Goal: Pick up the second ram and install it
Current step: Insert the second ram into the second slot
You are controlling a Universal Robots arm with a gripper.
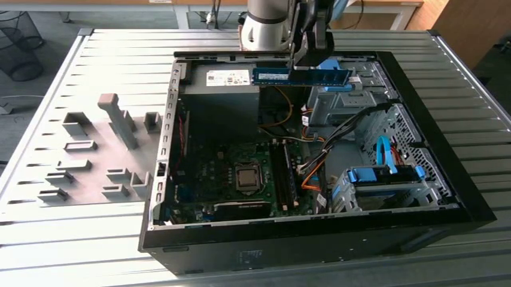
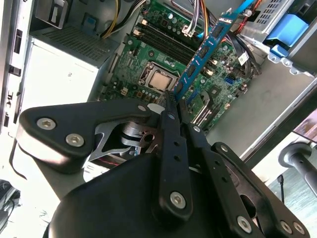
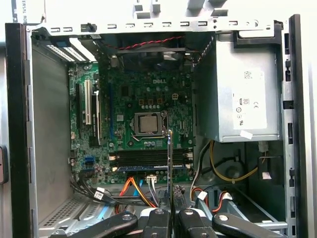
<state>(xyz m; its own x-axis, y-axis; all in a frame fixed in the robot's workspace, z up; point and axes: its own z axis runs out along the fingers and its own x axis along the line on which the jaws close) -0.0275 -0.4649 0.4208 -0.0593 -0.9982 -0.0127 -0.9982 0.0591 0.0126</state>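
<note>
My gripper (image 1: 312,67) hangs over the far end of the open computer case (image 1: 471,209), shut on the second ram (image 1: 297,76). The thin blue stick with black chips lies level in the exterior view, sticking out toward that view's left. In the second wrist view the ram (image 2: 204,53) reaches out from the gripper (image 2: 176,101) above the motherboard (image 2: 163,59). In the first wrist view the ram (image 3: 170,158) appears edge-on, rising from the gripper (image 3: 170,213) across the long memory slots (image 3: 143,157). The stick is well above the board, touching nothing else.
Inside the case are the processor socket (image 1: 248,177), the memory slots (image 1: 283,174), orange and black cables (image 1: 319,156), the grey power supply (image 3: 242,99) and a blue drive bracket (image 1: 383,175). Pale grey holder blocks (image 1: 88,161) stand on the slatted table (image 1: 72,239) at the exterior view's left.
</note>
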